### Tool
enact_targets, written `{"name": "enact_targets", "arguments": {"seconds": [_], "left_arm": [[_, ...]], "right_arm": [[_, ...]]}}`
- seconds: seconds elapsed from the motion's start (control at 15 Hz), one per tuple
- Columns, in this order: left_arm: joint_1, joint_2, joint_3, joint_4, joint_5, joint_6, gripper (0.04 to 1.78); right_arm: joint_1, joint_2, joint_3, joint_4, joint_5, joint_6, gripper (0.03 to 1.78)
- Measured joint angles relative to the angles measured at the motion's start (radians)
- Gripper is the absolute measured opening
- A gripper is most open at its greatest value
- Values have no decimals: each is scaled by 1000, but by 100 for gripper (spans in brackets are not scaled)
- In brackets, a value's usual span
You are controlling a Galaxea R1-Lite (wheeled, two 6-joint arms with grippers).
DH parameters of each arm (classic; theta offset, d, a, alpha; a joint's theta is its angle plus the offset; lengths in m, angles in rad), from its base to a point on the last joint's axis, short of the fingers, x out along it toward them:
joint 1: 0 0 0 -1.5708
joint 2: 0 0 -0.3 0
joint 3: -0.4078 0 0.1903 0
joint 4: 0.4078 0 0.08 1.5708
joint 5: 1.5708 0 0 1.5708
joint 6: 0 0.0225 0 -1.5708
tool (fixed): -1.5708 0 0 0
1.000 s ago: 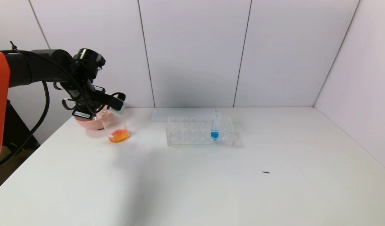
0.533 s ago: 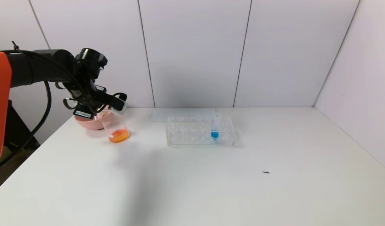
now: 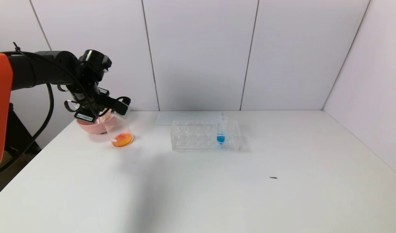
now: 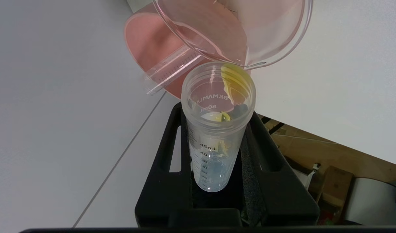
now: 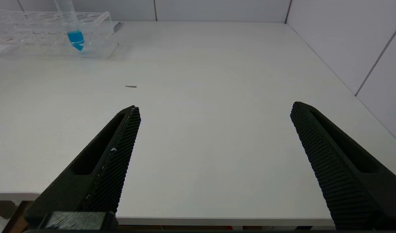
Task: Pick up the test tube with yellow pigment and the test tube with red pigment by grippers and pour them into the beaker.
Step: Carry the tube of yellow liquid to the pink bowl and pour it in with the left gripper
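Observation:
My left gripper (image 3: 120,108) is shut on the test tube with yellow pigment (image 4: 217,129), a clear graduated tube tipped mouth-down over the beaker (image 3: 120,132). Only a yellow film shows near the tube's mouth. The beaker stands at the table's far left and holds orange liquid; its rim (image 4: 275,48) lies just beyond the tube's mouth in the left wrist view. No tube with red liquid is in view; an empty clear tube (image 4: 168,72) lies in the pink bowl. My right gripper (image 5: 214,110) is open and empty over the table's near right edge.
A pink bowl (image 3: 88,127) sits behind the beaker at the far left edge. A clear rack (image 3: 194,137) holding a blue-liquid tube (image 3: 221,131) stands at the back middle. A flat clear sheet (image 3: 185,117) lies behind it. A small dark speck (image 3: 273,177) is on the table.
My left gripper with the tube has stayed still over the beaker. Nothing has moved.

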Motion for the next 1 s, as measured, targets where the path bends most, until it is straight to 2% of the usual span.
{"name": "enact_targets", "arguments": {"seconds": [1.0], "left_arm": [[-5,-1,0,-2,16,17,45]], "right_arm": [[0,0,0,0,0,0,170]]}}
